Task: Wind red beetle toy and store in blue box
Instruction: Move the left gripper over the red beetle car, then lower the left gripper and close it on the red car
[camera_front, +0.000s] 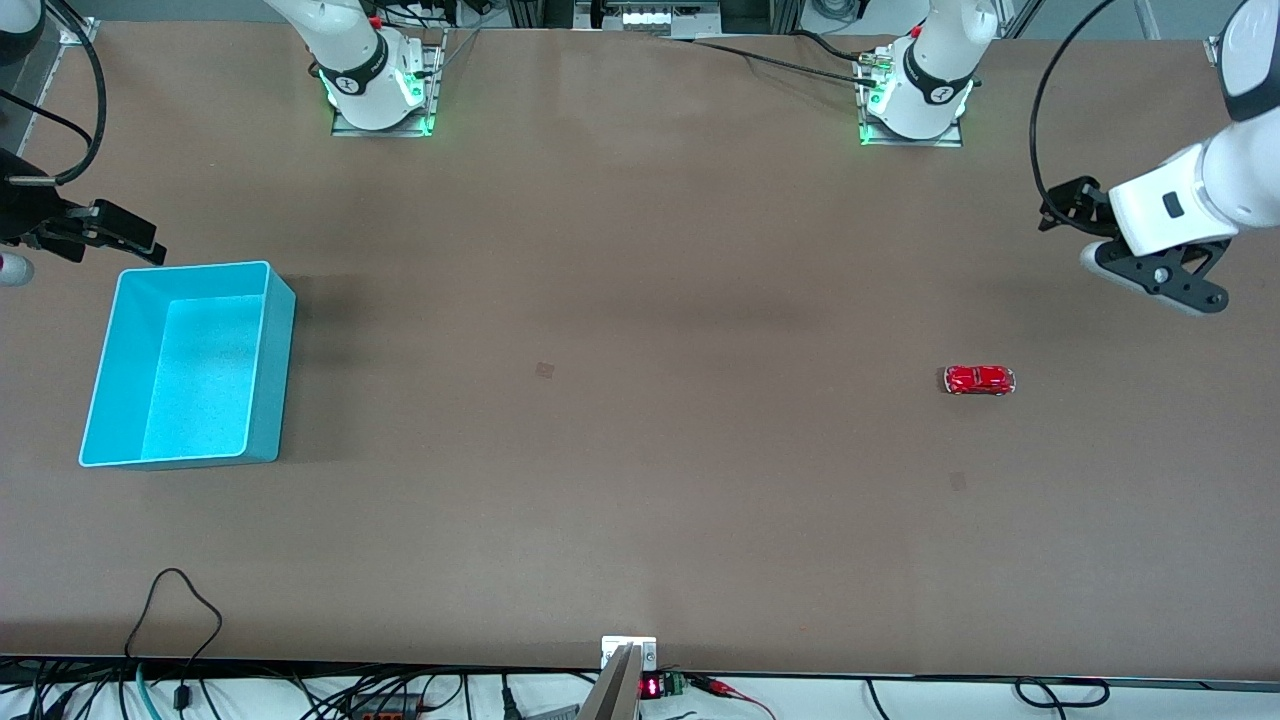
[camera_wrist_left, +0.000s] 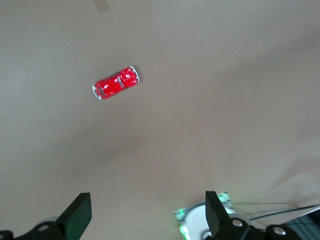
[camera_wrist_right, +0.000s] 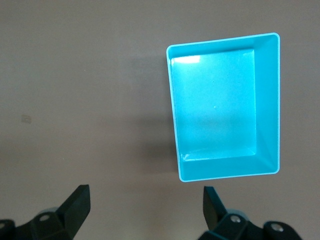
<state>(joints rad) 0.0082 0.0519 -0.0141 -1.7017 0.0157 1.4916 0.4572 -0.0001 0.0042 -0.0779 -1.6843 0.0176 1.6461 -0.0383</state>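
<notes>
The red beetle toy stands alone on the brown table toward the left arm's end; it also shows in the left wrist view. The blue box stands empty at the right arm's end and shows in the right wrist view. My left gripper hangs open and empty in the air over bare table near the toy, apart from it. My right gripper hangs open and empty over the table just off the box's edge.
The two arm bases stand along the table's edge farthest from the front camera. Cables and a small mount lie at the edge nearest it. A wide stretch of table separates toy and box.
</notes>
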